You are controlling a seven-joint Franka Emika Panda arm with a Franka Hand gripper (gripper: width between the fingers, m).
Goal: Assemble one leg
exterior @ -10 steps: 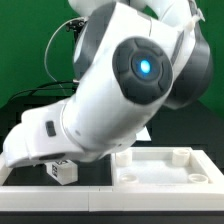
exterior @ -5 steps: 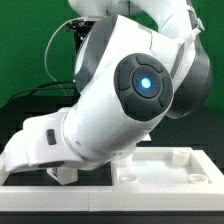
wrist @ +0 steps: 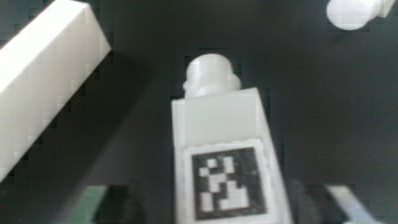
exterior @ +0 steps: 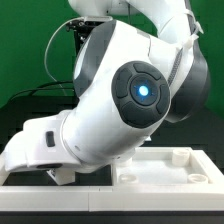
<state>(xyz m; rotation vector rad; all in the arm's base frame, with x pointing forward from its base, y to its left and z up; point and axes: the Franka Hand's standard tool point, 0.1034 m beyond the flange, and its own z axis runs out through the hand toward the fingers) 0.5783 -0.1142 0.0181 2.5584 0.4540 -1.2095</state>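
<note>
In the wrist view a leg lies on the dark table: a white block with a rounded peg at its far end and a black-and-white tag on top. My gripper stands astride its near end. One dark finger is on each side, with a gap to the leg on both, so the jaws are open and not touching it. In the exterior view the gripper is down at the table at the lower left. The leg is partly hidden behind it there.
The large white panel with raised rims lies at the exterior view's right. A long white edge runs beside the leg in the wrist view. The rounded tip of another white part shows beyond it. The arm's bulk fills most of the exterior view.
The arm has come down. The tagged leg that showed under the gripper a second ago is now partly covered by it.
</note>
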